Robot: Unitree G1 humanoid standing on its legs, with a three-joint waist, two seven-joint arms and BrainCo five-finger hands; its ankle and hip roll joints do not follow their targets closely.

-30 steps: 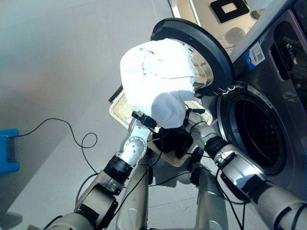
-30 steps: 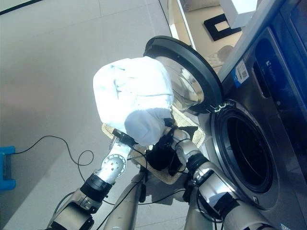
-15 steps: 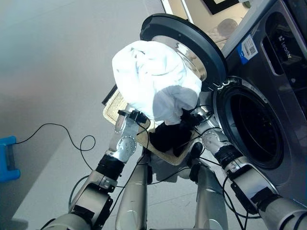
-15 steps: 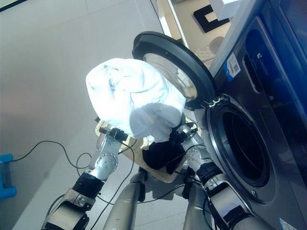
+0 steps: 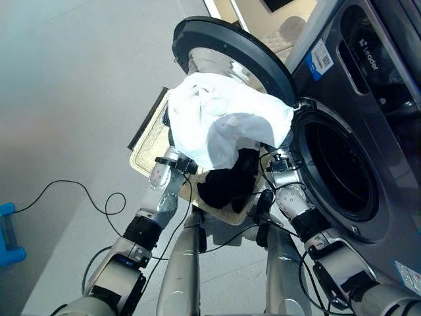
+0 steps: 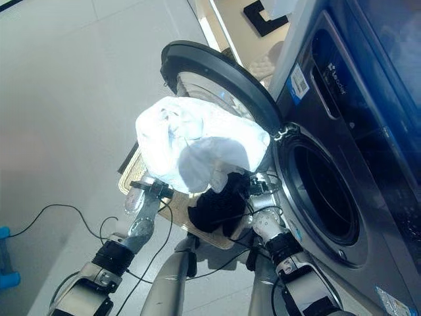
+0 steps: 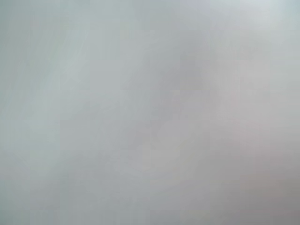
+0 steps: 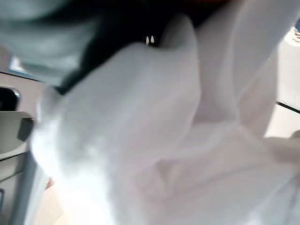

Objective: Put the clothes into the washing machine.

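**White bundle held up beside the open drum**

I have the white clothes (image 5: 220, 125) lifted in a loose heap just beside the mouth of the washing machine (image 5: 368, 131), in front of its swung-open door (image 5: 230, 56). The heap rests over both of my hands. My left robot hand (image 5: 172, 161) sits under the side of the bundle away from the drum, my right robot hand (image 5: 279, 163) under the side nearest the drum. The cloth covers the fingers of both, so I cannot tell whether they are spread flat beneath it or curled into the folds.

Below the bundle, further from the drum mouth (image 5: 335, 171), a dark garment (image 5: 227, 184) lies in the woven basket (image 5: 148, 141) on the floor.

I judge the load to be light and wholly limp: it sags over my wrists, folds on itself and has one lobe drooping toward the basket. It has no stiffness to push against, so it will not slide in as one piece. Any loose tail may trail and catch on the door rim or the drum lip. It is not fragile and should not be slippery. The best hold, I think, is from underneath with cloth gathered at both sides, the hanging lobe tucked in before I tip the whole heap toward the drum.
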